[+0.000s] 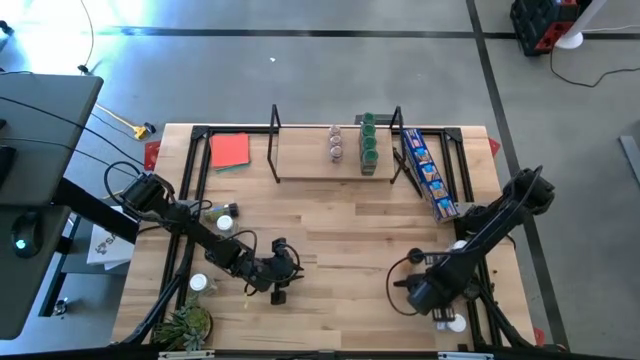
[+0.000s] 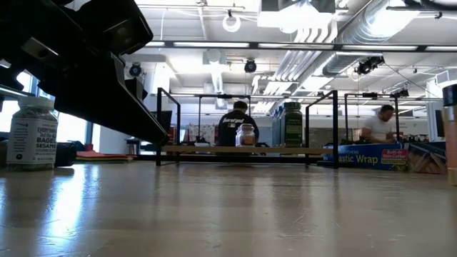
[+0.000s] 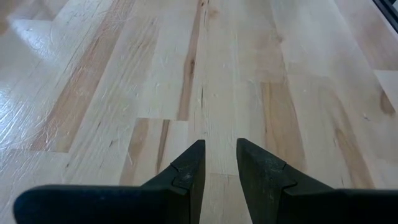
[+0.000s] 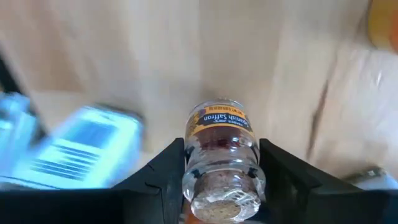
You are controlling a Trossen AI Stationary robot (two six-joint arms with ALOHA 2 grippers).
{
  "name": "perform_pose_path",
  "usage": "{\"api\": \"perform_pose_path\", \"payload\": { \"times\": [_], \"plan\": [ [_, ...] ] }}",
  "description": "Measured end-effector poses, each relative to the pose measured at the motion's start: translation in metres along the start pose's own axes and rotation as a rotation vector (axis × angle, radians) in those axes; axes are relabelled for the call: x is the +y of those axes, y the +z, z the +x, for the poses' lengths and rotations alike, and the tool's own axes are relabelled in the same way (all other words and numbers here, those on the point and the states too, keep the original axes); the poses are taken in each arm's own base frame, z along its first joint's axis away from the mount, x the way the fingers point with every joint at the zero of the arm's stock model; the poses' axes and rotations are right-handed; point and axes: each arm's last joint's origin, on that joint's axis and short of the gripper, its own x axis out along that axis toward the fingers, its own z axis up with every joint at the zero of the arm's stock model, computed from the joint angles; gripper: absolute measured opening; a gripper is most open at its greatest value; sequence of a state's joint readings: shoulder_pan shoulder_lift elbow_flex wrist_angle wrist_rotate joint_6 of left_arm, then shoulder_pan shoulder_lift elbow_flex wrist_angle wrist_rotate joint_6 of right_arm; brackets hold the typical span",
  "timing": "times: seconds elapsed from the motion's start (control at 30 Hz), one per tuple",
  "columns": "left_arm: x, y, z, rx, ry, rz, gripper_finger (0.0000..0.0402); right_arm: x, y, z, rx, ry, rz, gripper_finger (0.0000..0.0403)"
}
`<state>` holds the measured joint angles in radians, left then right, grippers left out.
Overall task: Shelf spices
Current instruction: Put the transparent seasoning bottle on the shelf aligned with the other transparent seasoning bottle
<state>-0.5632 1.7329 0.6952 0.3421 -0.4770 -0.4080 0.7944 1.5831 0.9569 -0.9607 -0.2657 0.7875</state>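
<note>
Now we have the right gripper (image 4: 221,177) low over the near right of the table (image 1: 340,225), its two fingers (image 4: 283,171) pressed against the sides of a clear saffron jar (image 4: 219,155), which it grasps. Our left gripper (image 3: 219,171) waits above bare wood at the near left, fingers a little apart with nothing between them. Across the table, the shelf (image 1: 335,170) already carries several spice jars (image 1: 368,140) toward its right end.

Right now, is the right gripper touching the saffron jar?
Touching. The right wrist view shows the right gripper with both fingers pressed against the sides of the saffron jar.
</note>
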Motion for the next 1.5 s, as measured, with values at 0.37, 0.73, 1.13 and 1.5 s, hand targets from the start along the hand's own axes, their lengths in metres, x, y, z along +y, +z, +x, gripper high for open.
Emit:
{"api": "perform_pose_path", "payload": {
  "times": [0.37,0.73,1.13,1.5],
  "plan": [
    [0.0,-0.001,-0.001,0.012,-0.005,0.006,0.0087,0.043,0.063,-0.04,-0.135,0.11,-0.094,0.0159],
    [0.006,0.003,-0.05,0.208,-0.02,0.114,0.0087,0.057,0.178,-0.064,-0.236,-0.125,-0.516,0.0158],
    [0.008,-0.003,-0.103,0.245,0.09,0.062,0.0087,-0.051,0.255,-0.048,-0.029,-0.349,-0.689,0.0158],
    [0.006,-0.004,-0.105,0.221,0.111,0.076,0.0087,-0.126,0.271,-0.062,0.02,-0.557,-0.63,0.0218]
  ]
}}
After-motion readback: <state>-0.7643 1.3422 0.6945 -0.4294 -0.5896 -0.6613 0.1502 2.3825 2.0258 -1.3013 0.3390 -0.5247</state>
